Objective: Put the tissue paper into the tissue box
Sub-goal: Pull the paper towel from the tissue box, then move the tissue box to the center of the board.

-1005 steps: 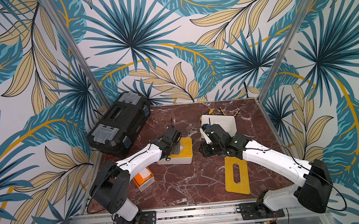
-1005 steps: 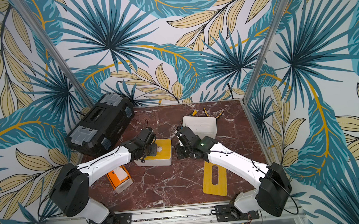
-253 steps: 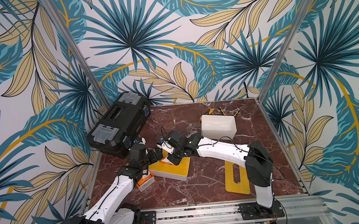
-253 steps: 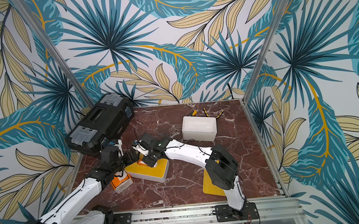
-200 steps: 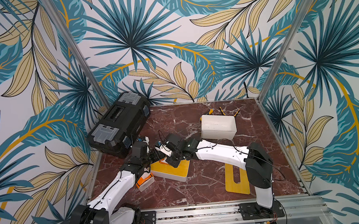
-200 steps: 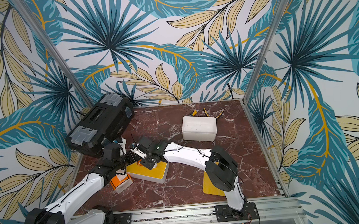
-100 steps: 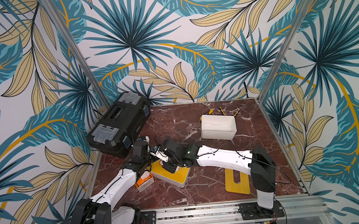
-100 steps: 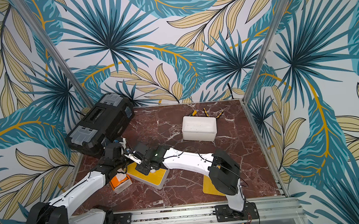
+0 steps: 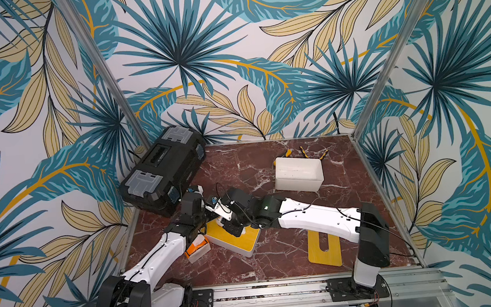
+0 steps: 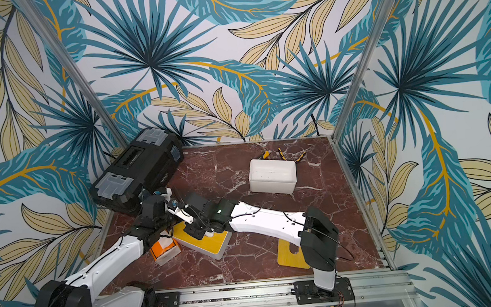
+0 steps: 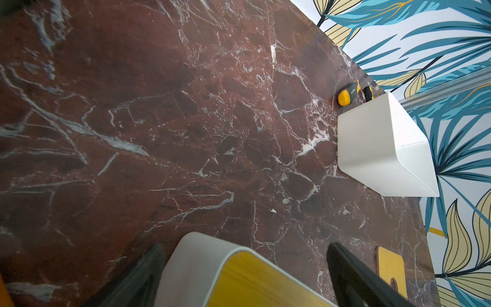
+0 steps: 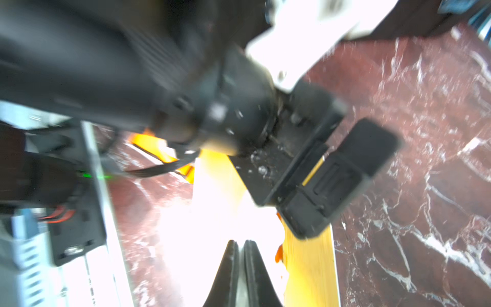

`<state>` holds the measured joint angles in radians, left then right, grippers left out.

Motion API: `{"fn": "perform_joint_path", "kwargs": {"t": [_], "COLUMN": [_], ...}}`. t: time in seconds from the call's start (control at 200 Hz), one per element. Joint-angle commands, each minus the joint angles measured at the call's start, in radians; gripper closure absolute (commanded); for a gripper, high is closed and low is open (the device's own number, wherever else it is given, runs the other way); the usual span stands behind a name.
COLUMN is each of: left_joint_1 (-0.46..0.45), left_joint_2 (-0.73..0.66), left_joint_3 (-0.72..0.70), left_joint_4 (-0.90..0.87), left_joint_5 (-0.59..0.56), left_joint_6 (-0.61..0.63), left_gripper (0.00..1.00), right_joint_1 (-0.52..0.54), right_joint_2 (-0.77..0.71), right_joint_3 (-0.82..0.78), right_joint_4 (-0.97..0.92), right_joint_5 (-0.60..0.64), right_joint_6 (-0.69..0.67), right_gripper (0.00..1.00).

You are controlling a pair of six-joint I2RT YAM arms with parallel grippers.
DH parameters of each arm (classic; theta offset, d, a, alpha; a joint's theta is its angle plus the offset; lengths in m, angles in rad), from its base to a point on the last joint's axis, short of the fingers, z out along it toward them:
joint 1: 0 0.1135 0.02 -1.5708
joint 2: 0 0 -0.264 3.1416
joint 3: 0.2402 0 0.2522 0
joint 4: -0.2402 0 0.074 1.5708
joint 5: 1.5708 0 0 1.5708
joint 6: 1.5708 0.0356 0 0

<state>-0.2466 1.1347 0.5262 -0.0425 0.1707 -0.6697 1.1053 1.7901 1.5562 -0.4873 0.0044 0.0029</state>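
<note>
The tissue box (image 9: 234,240), white with a yellow wooden top, lies skewed at the front left in both top views. The tissue paper, an orange and white pack (image 9: 197,248), sits on the table against the box's left end. My left gripper (image 11: 247,271) is open and straddles one corner of the box (image 11: 212,276). My right gripper (image 9: 234,228) hangs over the yellow top, its fingers (image 12: 248,268) almost touching with a thin pale sliver between them. A small white scrap (image 9: 243,231) shows on the yellow top beside it. The two grippers crowd together over the box (image 10: 212,242).
A black toolbox (image 9: 162,172) leans at the back left, close behind the left wrist. A second white box (image 9: 298,174) stands at the back right with yellow-handled tools (image 9: 304,152) behind it. A yellow slotted lid (image 9: 323,247) lies flat under the right arm.
The box has slid a little toward the front left and turned. The right gripper came with it. The left gripper opened at the box's left end.
</note>
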Motion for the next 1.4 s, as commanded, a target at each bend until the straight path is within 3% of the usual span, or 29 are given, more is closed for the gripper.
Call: {"fn": "perform_joint_path", "kwargs": {"t": [0.0,0.155,0.501,0.561,0.621,0.851,0.921,1.187,1.392], "left_joint_1": [0.006,0.007,0.015,0.016,0.018,0.020,0.020,0.021,0.021], "left_joint_2": [-0.024,-0.036,-0.143,-0.169,-0.199,-0.334,-0.377,-0.545,-0.633], "left_joint_3": [-0.001,0.003,0.003,0.005,0.011,0.032,0.037,0.047,0.034], "left_joint_4": [-0.014,-0.025,-0.079,-0.093,-0.116,-0.201,-0.227,-0.315,-0.331], "left_joint_5": [-0.022,-0.019,-0.080,-0.095,-0.119,-0.231,-0.265,-0.395,-0.431], "left_joint_6": [0.022,0.030,0.059,0.069,0.083,0.117,0.128,0.136,0.133], "left_gripper": [0.00,0.00,0.00,0.00,0.00,0.00,0.00,0.00,0.00], "right_joint_1": [0.007,0.007,0.007,0.007,0.017,0.133,0.159,0.179,0.148], "right_joint_2": [-0.053,-0.096,-0.212,-0.216,-0.209,-0.131,-0.103,0.123,0.199], "right_joint_3": [-0.030,-0.058,-0.239,-0.268,-0.287,-0.255,-0.233,-0.035,-0.028], "right_joint_4": [-0.006,-0.036,0.034,0.041,0.040,-0.020,-0.031,-0.223,-0.207], "right_joint_5": [-0.072,0.010,0.007,0.017,0.031,0.258,0.323,0.595,0.742], "right_joint_6": [0.026,0.023,0.134,0.173,0.201,0.209,0.210,0.231,0.146], "right_gripper": [0.72,0.46,0.32,0.21,0.17,0.11,0.01,0.00,0.01]}}
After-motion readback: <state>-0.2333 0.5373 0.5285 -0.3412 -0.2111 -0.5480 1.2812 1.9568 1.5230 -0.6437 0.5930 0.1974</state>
